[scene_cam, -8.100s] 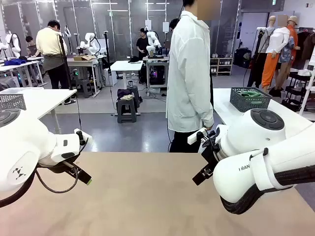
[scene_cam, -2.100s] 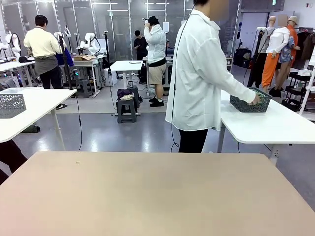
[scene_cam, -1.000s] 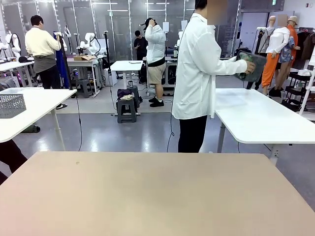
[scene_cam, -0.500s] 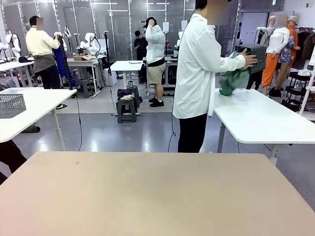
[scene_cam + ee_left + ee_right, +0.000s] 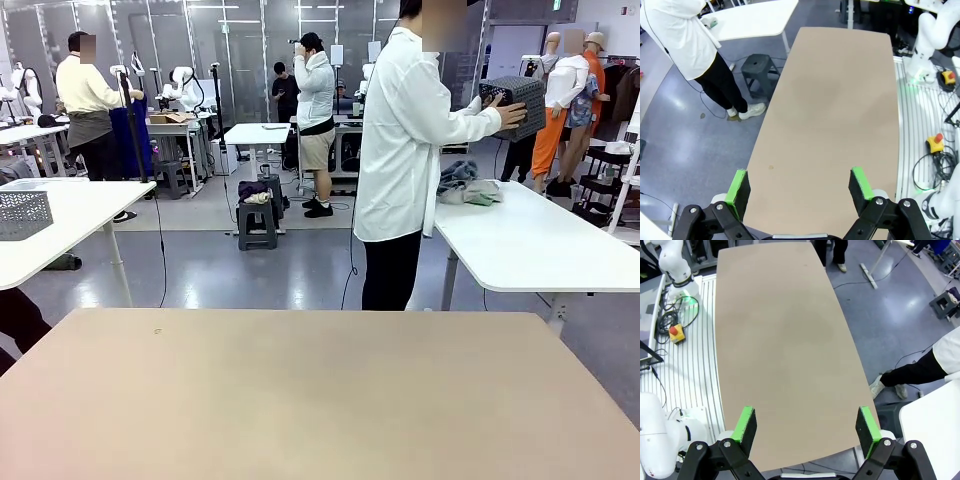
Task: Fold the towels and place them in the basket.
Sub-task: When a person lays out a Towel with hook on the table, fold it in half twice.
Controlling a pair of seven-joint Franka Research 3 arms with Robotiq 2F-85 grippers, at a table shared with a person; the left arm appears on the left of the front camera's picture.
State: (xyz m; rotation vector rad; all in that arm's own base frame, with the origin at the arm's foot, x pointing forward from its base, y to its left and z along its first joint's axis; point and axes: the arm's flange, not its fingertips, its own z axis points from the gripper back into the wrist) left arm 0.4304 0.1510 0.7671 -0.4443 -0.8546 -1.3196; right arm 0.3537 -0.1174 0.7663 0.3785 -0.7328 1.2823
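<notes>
Matte tan bench (image 5: 300, 400) up front, smooth white bench (image 5: 540, 250) behind it, person (image 5: 400, 150) there holding the dark grey lattice basket (image 5: 515, 105) tipped up, soft towels (image 5: 468, 185) crumpled on the white bench below it, left hand (image 5: 799, 182) and right hand (image 5: 806, 420) both spread wide over the tan bench, gripping nothing.

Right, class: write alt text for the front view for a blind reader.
A person in a white shirt holds a dark grey basket above a white table where crumpled towels lie. A tan table spans the foreground.
</notes>
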